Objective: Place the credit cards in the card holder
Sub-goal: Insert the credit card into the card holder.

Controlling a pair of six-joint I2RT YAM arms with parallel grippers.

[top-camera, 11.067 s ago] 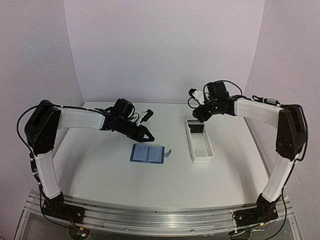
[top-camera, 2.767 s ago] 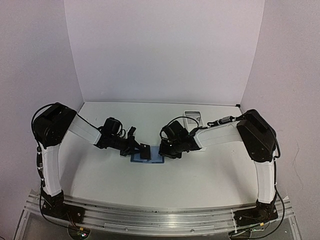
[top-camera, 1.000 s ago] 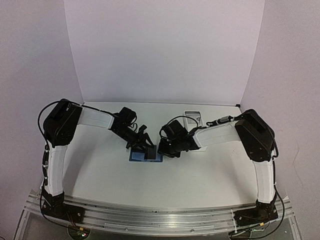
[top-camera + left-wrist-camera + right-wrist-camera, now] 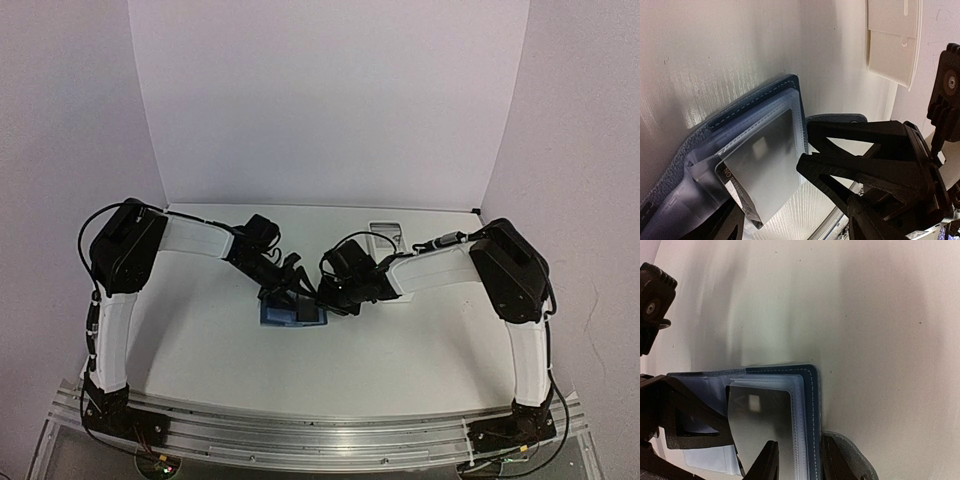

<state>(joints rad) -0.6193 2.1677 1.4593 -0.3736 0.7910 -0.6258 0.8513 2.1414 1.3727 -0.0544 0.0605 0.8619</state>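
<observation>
The blue card holder (image 4: 296,316) lies open on the table between both arms. A dark grey credit card (image 4: 765,165) sits partly inside a clear sleeve of the card holder (image 4: 747,102), one corner still sticking out. My left gripper (image 4: 769,190) hangs open and wide just above that card, touching nothing I can see. In the right wrist view the credit card (image 4: 762,420) and the card holder's stitched edge (image 4: 812,390) lie under my right gripper (image 4: 799,450). Its jaws stand a little apart over the sleeve edge. In the top view my left gripper (image 4: 290,285) and right gripper (image 4: 328,297) nearly meet.
A long white tray (image 4: 385,235) stands behind the right arm, also seen as the white tray (image 4: 892,40) in the left wrist view. The holder's strap (image 4: 845,460) sticks out beside my right finger. White walls close the back and sides.
My left gripper has opened wider and edged slightly right over the card holder. The right arm has moved from the tray to the card holder, which has stayed put.
</observation>
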